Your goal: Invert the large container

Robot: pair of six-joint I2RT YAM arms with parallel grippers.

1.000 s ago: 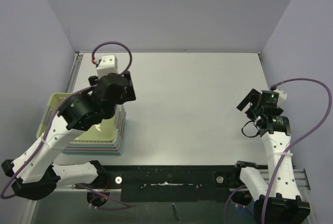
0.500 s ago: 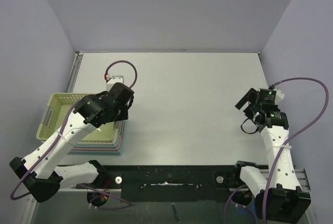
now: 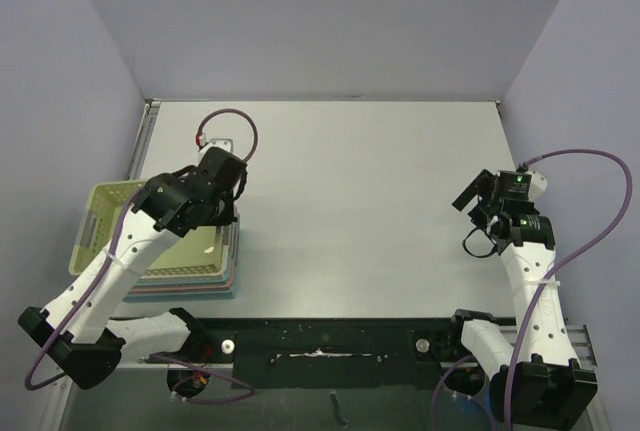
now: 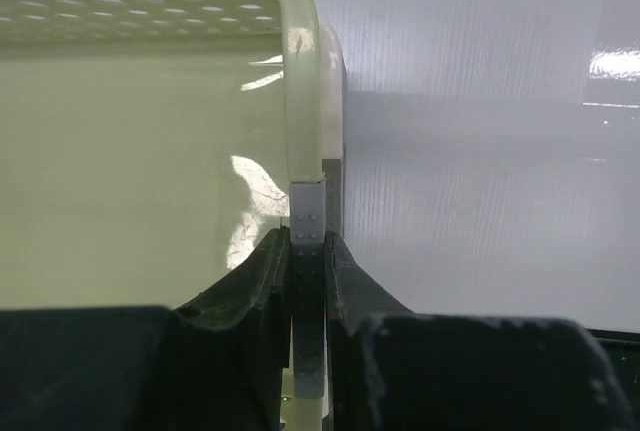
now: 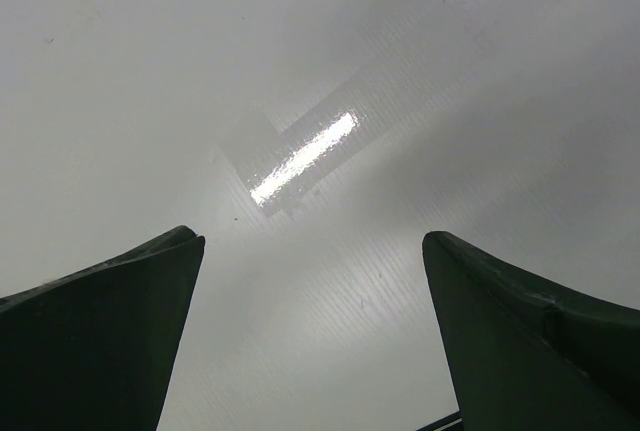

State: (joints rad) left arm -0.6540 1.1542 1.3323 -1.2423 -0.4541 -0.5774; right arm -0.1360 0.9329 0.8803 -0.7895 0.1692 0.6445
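Observation:
The large container [image 3: 100, 216] is a pale green plastic basket with perforated walls, standing open side up at the table's left. In the left wrist view its right wall and rounded rim [image 4: 303, 71] run straight into my left gripper [image 4: 308, 241], whose jaws are shut on that wall, one finger inside the basket and one outside. From above, the left wrist [image 3: 200, 196] hangs over the basket's right edge and hides the fingers. My right gripper [image 3: 478, 196] hovers at the table's right side, open [image 5: 313, 239], with only bare table between its fingers.
The basket rests on a stack of nested white, pink and blue baskets [image 3: 200, 286] near the table's left front. The grey walls close in at left, back and right. White table surface [image 3: 360, 201] lies between the two arms.
My left gripper came down onto the basket's right wall and closed on it. The left arm moved a little toward the table's front. The right arm barely moved.

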